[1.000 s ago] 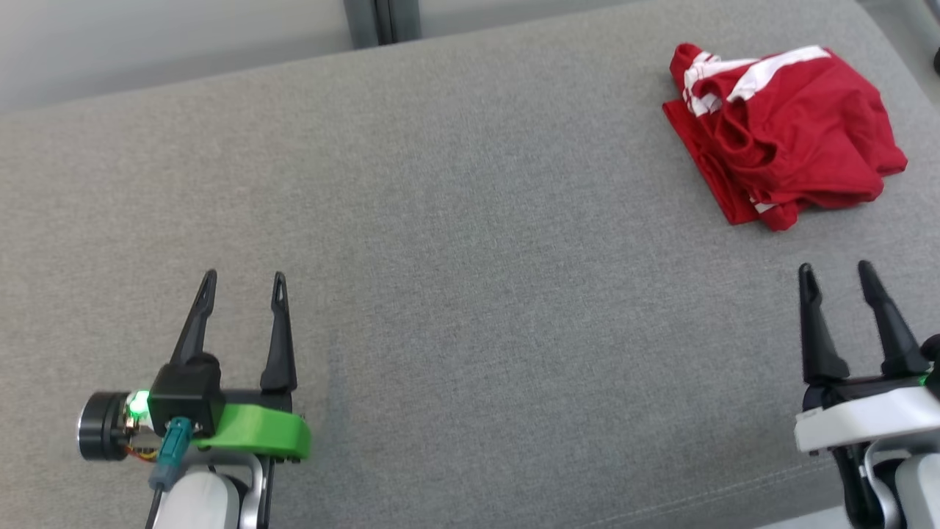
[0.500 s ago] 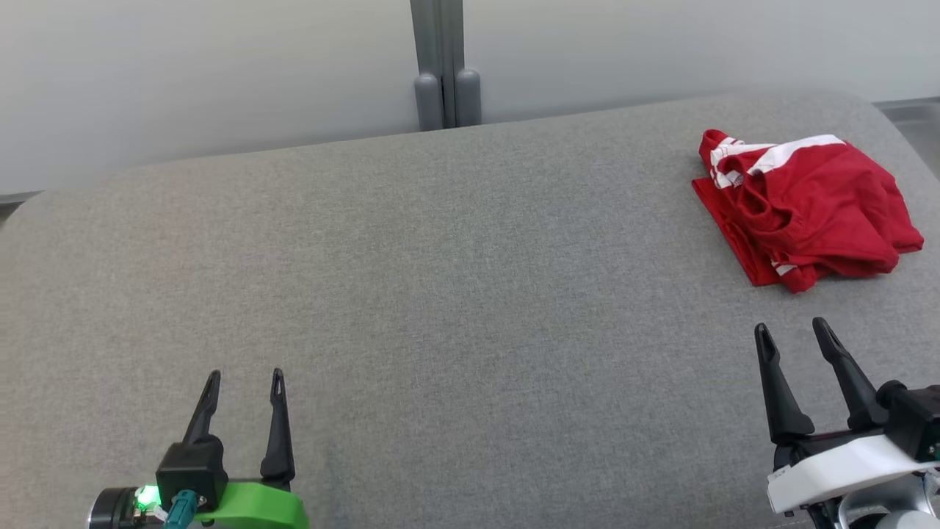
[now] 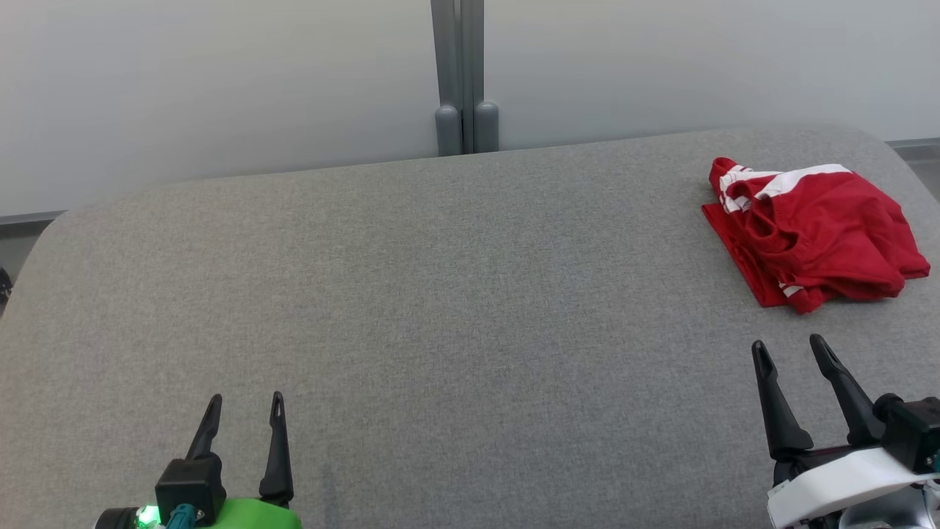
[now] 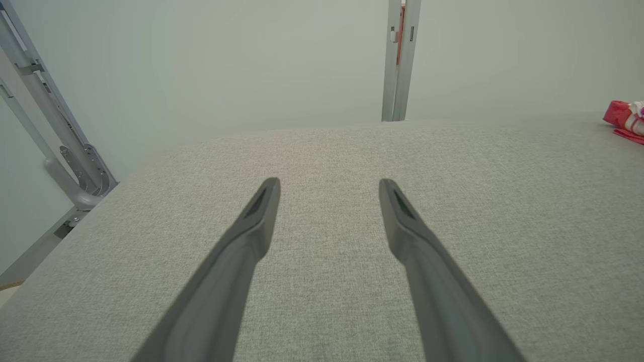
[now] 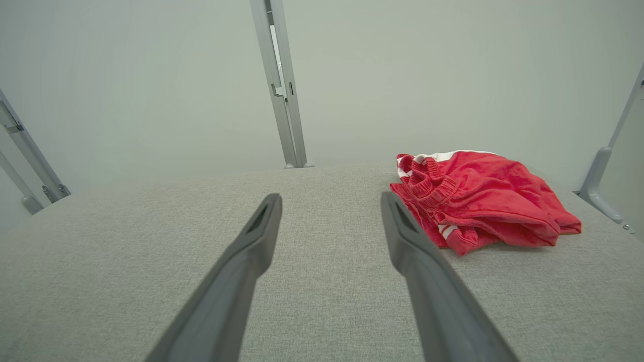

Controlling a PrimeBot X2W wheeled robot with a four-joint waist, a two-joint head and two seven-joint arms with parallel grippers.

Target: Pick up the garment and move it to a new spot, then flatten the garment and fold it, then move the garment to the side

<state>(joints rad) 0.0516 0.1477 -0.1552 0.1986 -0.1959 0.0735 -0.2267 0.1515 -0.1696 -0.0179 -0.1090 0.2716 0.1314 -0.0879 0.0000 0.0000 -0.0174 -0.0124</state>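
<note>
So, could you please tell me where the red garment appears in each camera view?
Head view: garment at upper right, ahead of the right gripper.
Left wrist view: garment a sliver at the right edge.
Right wrist view: garment right of centre, large and crumpled.
Shared landmark: the grey post, left of the garment in every view.

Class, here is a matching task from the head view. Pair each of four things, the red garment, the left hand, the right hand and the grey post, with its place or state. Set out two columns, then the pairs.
Column one:
1 red garment
2 left hand
3 right hand
4 grey post

Column two:
A upright behind the far edge of the padded surface
B open, lower left, over bare padding
C crumpled, at the far right of the padded surface
D open, lower right, just short of the garment

Pairs: 1-C, 2-B, 3-D, 4-A
</note>
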